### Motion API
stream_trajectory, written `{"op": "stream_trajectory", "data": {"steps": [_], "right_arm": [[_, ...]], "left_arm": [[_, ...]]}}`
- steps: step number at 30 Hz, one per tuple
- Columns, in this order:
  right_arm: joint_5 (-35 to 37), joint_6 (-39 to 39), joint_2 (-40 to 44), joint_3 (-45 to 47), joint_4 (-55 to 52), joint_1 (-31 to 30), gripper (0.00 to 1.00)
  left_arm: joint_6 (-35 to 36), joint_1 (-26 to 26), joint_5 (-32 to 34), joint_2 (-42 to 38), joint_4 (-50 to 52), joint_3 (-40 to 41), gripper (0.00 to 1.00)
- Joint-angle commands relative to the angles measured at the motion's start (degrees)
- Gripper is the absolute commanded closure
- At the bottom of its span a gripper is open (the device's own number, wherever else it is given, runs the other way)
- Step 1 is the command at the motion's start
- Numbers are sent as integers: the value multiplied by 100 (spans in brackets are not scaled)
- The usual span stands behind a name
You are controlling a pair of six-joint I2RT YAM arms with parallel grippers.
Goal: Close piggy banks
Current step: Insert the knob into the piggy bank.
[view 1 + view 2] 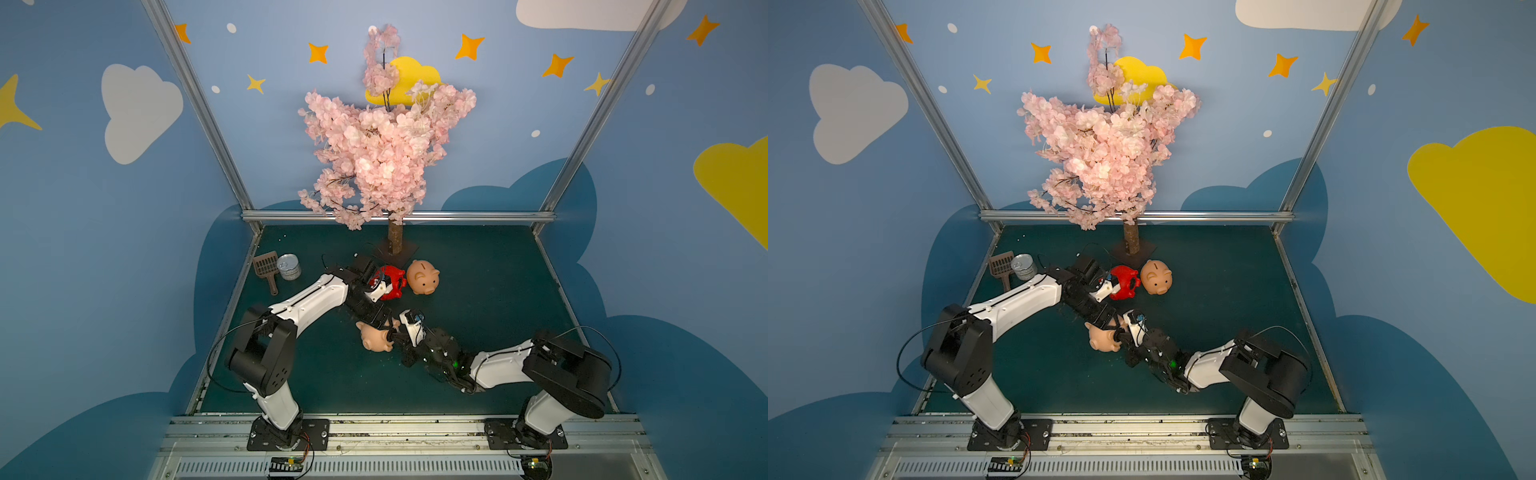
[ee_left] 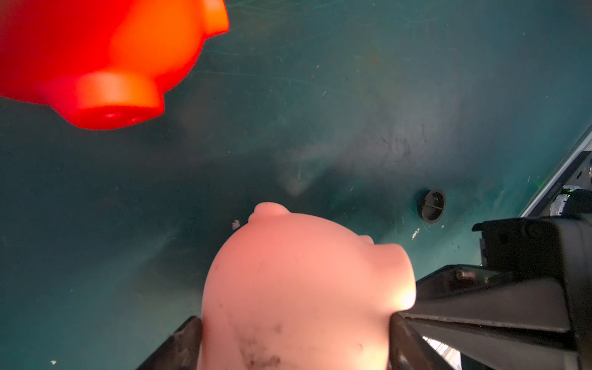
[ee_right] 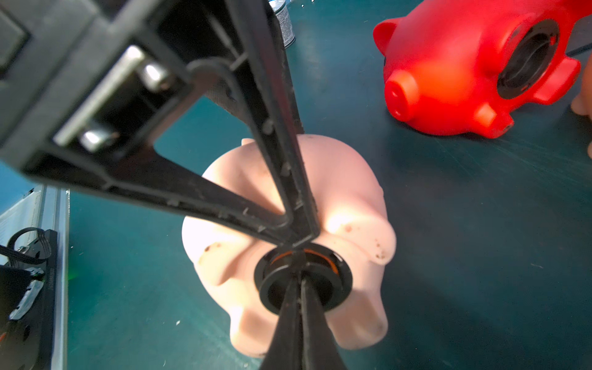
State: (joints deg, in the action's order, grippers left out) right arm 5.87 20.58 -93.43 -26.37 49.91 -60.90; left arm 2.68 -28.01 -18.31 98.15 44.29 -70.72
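Currently the left gripper [image 2: 293, 333] clasps a pink pig [image 1: 373, 340] at the centre of the bench [image 1: 490, 332]; the right gripper [image 3: 296, 253], clenched, touches its black plug [image 3: 270, 288]. Red pig [image 1: 388, 283] and second pink pig [image 1: 423, 277] rest nearer the back edge.

Three piggy banks mid-frame on the desk [image 1: 478, 332], tree [image 1: 395, 243] behind.
In both top views the left piggy bank [image 1: 392, 276] lies just beside the right piggy bank [image 1: 423, 277]; the third piggy bank [image 1: 373, 340] lies lower in frame, inside the left pincer [image 2: 291, 344], the right pincer [image 3: 298, 253] at its underside. A cap [image 2: 431, 209] lies apart from it. Far left: scoop [image 1: 265, 269], then can [image 1: 289, 267].
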Motion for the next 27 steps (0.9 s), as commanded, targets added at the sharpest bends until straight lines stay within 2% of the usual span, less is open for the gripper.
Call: {"op": "stream_trajectory", "data": {"steps": [1,27], "right_arm": [[-77,-29,-62,-140,-43,16,100],[-14,56,-92,-342,-475,48,100]], "left_arm": [[-48,15,-57,159,422,97,15],[-55,14,-114,168,422,111,15]]}}
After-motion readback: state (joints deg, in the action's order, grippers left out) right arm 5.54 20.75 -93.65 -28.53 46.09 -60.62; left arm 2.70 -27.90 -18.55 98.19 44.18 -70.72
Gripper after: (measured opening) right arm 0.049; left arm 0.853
